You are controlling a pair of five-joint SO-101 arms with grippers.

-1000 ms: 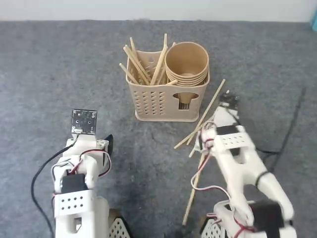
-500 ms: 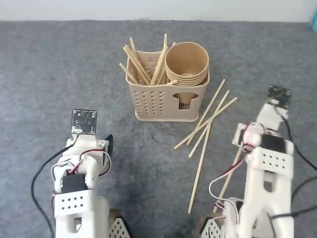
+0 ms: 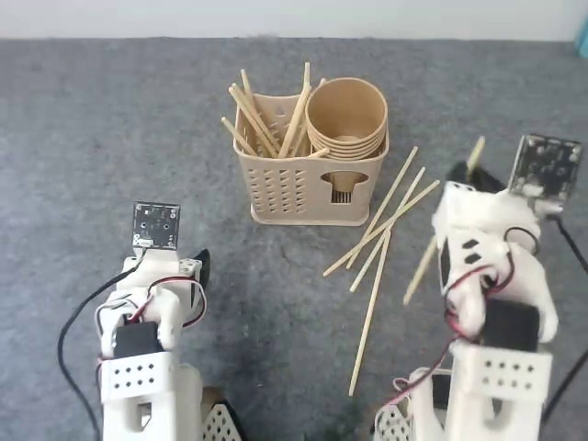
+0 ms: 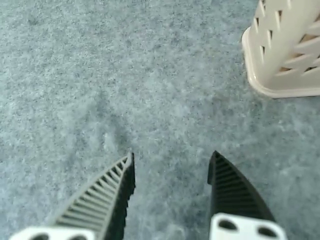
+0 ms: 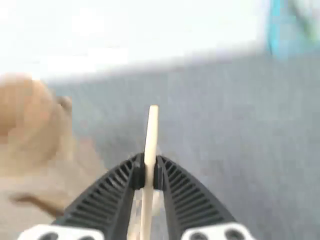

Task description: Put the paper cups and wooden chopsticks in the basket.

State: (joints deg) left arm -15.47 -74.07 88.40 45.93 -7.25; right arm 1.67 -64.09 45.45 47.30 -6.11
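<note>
Grey carpet-like cloth covers the desk (image 3: 110, 119), with a pale wall (image 3: 276, 16) along its far edge. On the right side the right arm (image 3: 487, 276) stands folded up, its wrist high above the surface. The right tool (image 5: 145, 172) is pinching one wooden chopstick (image 5: 151, 127) partway along its length. The stick slants, its upper tip poking past the tool and its lower end showing beside the arm. The left arm (image 3: 147, 312) sits folded low at the near left. Its left tool (image 4: 172, 159) is spread wide over bare cloth, with a corner of the basket (image 3: 303, 188) farther off. Several loose chopsticks (image 3: 381, 234) lie crossed on the desk between the basket and the right arm, the longest-reaching one pointing toward the near edge. The beige basket stands in the middle of the desk, toward the far side. A stack of paper cups (image 3: 346, 115) fills its right compartment, and a bundle of chopsticks (image 3: 266, 115) leans in its left one.
</note>
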